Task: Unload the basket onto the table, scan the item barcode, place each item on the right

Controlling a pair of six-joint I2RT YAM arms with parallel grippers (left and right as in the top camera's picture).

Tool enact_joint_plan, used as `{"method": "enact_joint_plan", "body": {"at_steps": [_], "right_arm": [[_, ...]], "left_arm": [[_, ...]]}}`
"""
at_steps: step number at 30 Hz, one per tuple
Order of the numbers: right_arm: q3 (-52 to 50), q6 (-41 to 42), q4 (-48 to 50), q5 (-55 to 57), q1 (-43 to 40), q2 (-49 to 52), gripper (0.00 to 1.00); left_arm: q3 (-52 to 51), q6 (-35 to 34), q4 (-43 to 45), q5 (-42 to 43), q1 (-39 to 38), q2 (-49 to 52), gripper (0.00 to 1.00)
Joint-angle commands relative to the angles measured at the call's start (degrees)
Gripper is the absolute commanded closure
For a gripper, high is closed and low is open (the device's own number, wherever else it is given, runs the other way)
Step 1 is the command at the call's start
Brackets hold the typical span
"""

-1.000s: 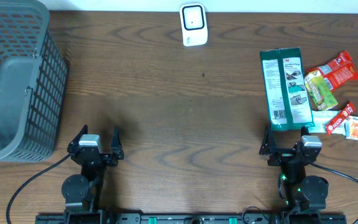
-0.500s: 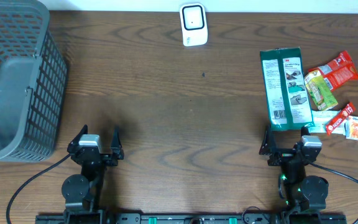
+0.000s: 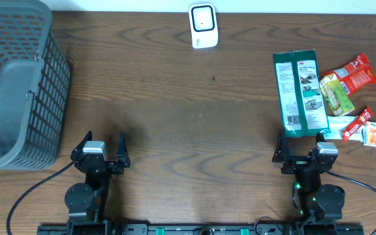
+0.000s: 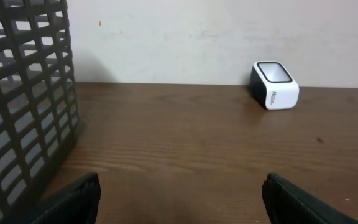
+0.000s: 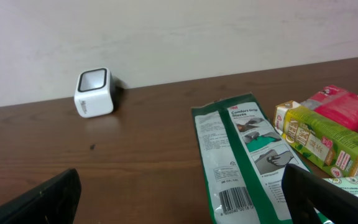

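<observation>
Brown desk holds the packet just ahead of my right jaws, gaping empty like the left jaws; it looks light, flat and floppy, so I'd pinch a long edge clear of the barcode.

Green glove packet lies flat (barcode at its near end); white scanner stands well apart, farther back.

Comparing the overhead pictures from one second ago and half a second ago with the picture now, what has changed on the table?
Nothing visibly changed. The left gripper and the right gripper stay open and empty at the near edge. The green package, the scanner, the snack packets and the basket lie where they were.
</observation>
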Motion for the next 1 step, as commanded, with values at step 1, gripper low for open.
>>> {"method": "enact_joint_plan", "body": {"at_steps": [1], "right_arm": [[-0.09,-0.68,-0.26,-0.26,-0.33,-0.35,0.01]], "left_arm": [[-0.35,0.79,-2.78,2.08,-0.17,-0.26,0.15]]}}
